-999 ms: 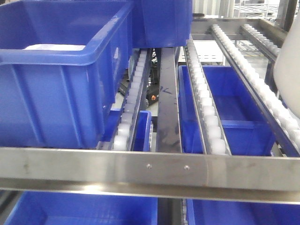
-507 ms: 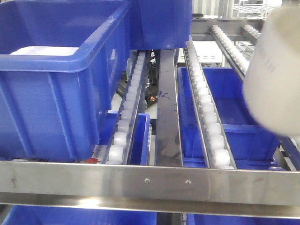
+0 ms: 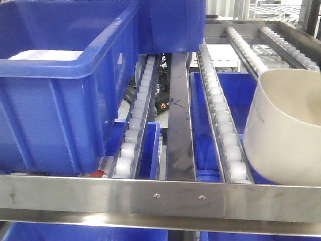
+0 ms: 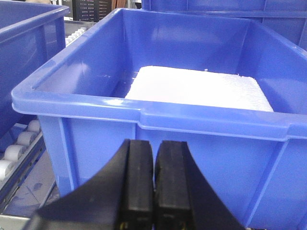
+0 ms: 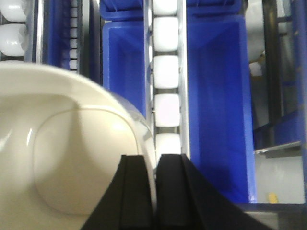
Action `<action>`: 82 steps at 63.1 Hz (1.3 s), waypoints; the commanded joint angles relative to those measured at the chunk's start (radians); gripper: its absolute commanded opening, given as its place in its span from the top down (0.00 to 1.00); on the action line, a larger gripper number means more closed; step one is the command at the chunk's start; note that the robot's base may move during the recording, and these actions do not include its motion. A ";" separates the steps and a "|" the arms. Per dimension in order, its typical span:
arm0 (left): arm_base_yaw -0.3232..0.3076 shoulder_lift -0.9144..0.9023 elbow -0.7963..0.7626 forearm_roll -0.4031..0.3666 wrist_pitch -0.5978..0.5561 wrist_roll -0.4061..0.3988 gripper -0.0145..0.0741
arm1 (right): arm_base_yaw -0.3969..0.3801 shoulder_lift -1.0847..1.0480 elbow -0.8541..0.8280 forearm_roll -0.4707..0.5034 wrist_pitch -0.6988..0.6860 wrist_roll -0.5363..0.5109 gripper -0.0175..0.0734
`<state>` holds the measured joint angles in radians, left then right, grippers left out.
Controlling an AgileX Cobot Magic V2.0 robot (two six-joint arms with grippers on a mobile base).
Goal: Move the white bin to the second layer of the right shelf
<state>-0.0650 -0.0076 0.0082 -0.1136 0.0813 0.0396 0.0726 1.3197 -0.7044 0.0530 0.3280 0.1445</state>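
The white bin (image 3: 286,128) is a cream tub, tilted, at the right over the roller rails (image 3: 220,115) of the right shelf level, just behind the steel front bar (image 3: 160,193). In the right wrist view I look into the bin (image 5: 62,158) from above. My right gripper (image 5: 155,165) is shut on the bin's rim, one finger inside and one outside. My left gripper (image 4: 155,153) is shut and empty in front of a blue crate (image 4: 158,129). Neither gripper shows in the front view.
A large blue crate (image 3: 55,80) with a white slab (image 4: 196,88) inside sits on the left rails. Another blue crate (image 3: 170,22) stands behind it. Blue crates (image 3: 235,115) lie on the level below, seen between the rails (image 5: 165,72).
The white bin has come down from the upper right and now sits lower and nearer the front bar, mouth turned upward.
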 commanded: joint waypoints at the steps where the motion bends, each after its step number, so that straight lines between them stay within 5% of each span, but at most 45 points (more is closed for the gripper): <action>1: -0.005 -0.016 0.028 -0.001 -0.087 -0.005 0.74 | 0.004 -0.025 -0.031 0.012 -0.072 -0.003 0.53; 10: -0.005 -0.016 0.028 -0.001 -0.087 -0.005 0.74 | 0.003 -0.036 -0.054 0.048 -0.041 -0.003 0.38; 27: -0.005 -0.016 0.028 -0.001 -0.087 -0.005 0.74 | 0.003 -0.238 -0.102 0.043 0.056 -0.031 0.39; 34: -0.005 -0.016 0.028 -0.001 -0.087 -0.005 0.74 | 0.003 -0.371 -0.070 0.036 0.076 -0.090 0.49; 42: -0.005 -0.016 0.028 -0.001 -0.087 -0.005 0.74 | 0.003 -0.537 0.002 0.029 0.067 -0.177 0.77; 59: -0.005 -0.016 0.028 -0.001 -0.087 -0.005 0.74 | 0.003 -0.811 0.137 0.030 0.120 -0.186 0.74; 82: -0.005 -0.016 0.028 -0.001 -0.087 -0.005 0.74 | 0.003 -0.844 0.152 0.029 0.108 -0.186 0.74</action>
<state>-0.0650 -0.0076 0.0082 -0.1136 0.0813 0.0396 0.0746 0.4762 -0.5333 0.0897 0.5520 -0.0294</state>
